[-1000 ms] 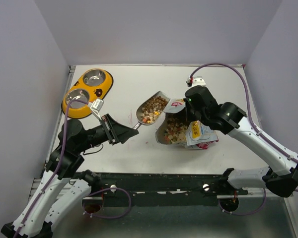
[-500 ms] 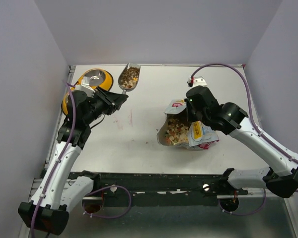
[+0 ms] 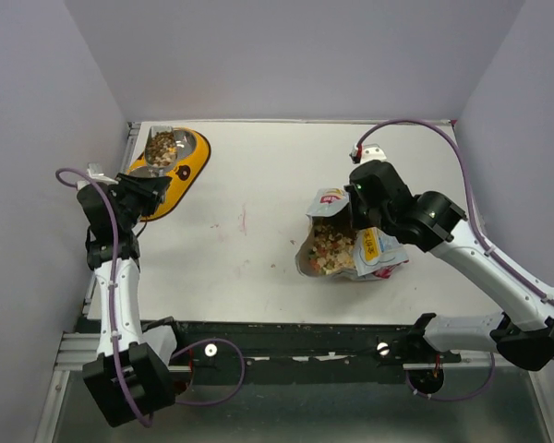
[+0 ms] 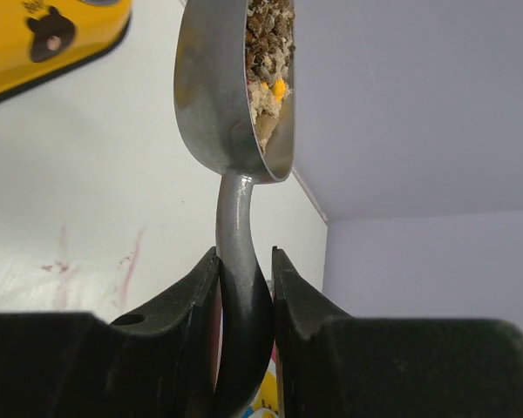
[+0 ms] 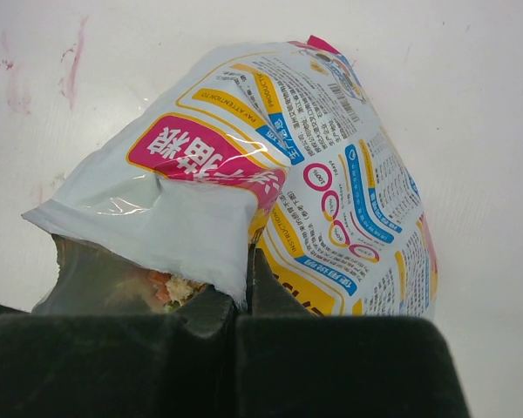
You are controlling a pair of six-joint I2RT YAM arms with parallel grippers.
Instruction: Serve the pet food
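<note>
The pet food (image 3: 331, 251) shows as mixed tan, brown and reddish kibble in the torn-open mouth of its pouch (image 5: 331, 183). The pouch lies crumpled on the bench (image 3: 258, 268), right below my right gripper (image 5: 242, 296). That gripper is pressed fully together, and my wrist view shows a fold of the pouch's film at the torn mouth pinched between its fingers.

Just beyond the fingertips the pouch carries a pink panel with large white East Asian characters. They appear upside down from the wrist camera and I cannot read them. Further out are blue-bordered blocks of fine print, a row of pink rings and a barcode near the far end, all too small to read.

More of the pet food rides in the silver scoop (image 4: 231, 87). My left gripper (image 4: 243, 266) is spread only part-way, its two fingers clamping the scoop's handle from both sides. The scoop extends straight out from the fingertips, held with its open side up, with dark brown and tan kibble and one yellow piece heaped against its rim.

From the top camera, the scoop's head sits over the yellow double bowl (image 3: 196, 161), ahead of the left gripper, by the far steel cup. The wrist view catches a corner of that yellow rim to the left of the scoop, printed with a small brown bear face (image 4: 48, 37).
</note>
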